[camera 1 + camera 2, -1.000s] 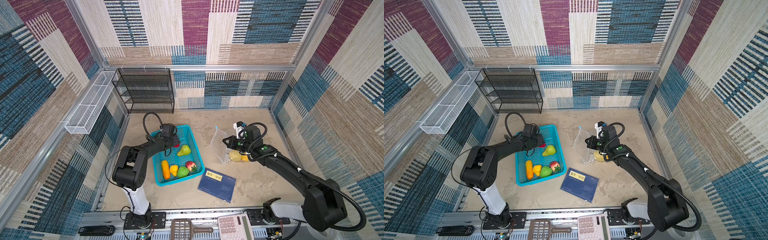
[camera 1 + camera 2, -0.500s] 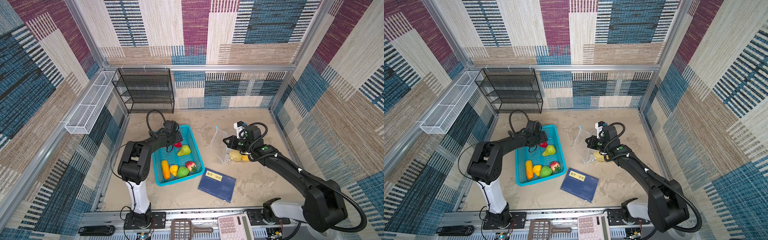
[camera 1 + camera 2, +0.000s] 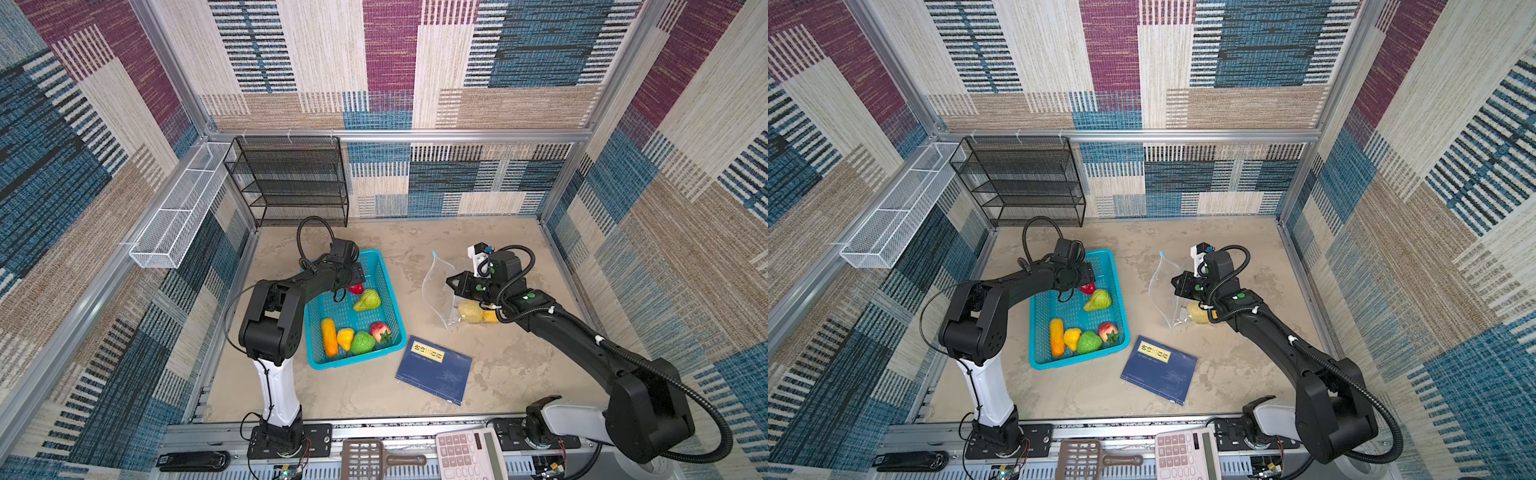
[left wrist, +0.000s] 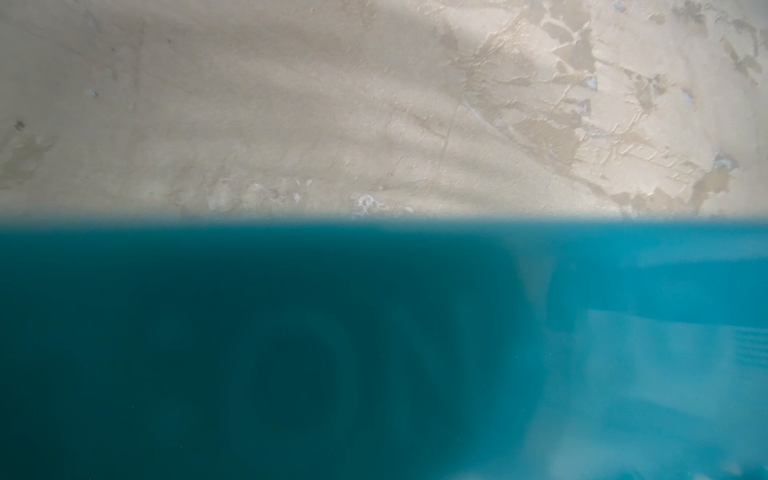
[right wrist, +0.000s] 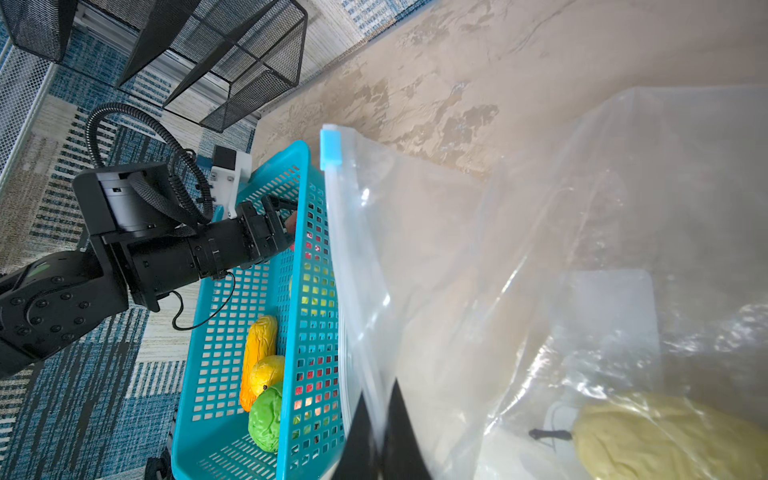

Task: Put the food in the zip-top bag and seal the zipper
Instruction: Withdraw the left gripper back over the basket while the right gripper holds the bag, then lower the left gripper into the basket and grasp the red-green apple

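**Inspector:** In what state was the right gripper found?

**Technician:** It was found pinched flat on the zipper at the rim of the zip-top bag. The mouth was thereby held up and open toward the nearby teal basket. The light-blue slider was seen at the far end of the strip.

**Inspector:** And the left gripper?

**Technician:** Its jaws were seen parted at the basket's far end, with a red strawberry-like piece at their tips. Contact could not be confirmed, because the left wrist view was filled by blurred teal wall.

**Inspector:** Where were the other pieces located?

**Technician:** A pale yellow bumpy piece was seen at the bottom of the bag. A green pear-like piece, an orange cob, a small yellow piece, a round green piece and a red-pink piece lay in the basket.

**Inspector:** What handling was to be expected?

**Technician:** The pieces were judged light, rigid and glossy, and therefore prone to slip. A hold across the widest part was advised. The bag film was judged limp and slick. It was best taken at the stiffer strip, and at the slider for sealing.
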Action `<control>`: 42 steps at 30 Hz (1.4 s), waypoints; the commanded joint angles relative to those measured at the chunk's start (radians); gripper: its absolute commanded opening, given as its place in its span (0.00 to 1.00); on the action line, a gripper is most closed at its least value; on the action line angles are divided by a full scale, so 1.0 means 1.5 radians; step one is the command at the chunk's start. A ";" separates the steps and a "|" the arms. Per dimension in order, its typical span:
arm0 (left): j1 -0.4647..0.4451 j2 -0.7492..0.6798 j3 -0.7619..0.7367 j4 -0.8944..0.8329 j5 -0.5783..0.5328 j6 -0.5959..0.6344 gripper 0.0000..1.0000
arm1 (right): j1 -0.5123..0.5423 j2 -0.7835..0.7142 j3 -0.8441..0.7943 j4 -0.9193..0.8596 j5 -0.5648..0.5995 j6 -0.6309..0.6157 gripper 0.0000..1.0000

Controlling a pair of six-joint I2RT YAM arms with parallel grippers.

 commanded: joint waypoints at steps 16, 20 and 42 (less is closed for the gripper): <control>0.000 -0.020 -0.033 -0.048 0.001 0.019 0.64 | 0.000 -0.005 0.005 0.007 -0.001 -0.008 0.00; 0.000 -0.054 -0.058 -0.055 -0.012 0.044 0.59 | -0.001 -0.009 0.004 0.004 0.006 -0.010 0.00; -0.007 -0.113 -0.096 -0.099 -0.017 0.039 0.84 | 0.000 -0.008 0.004 0.008 -0.003 -0.007 0.00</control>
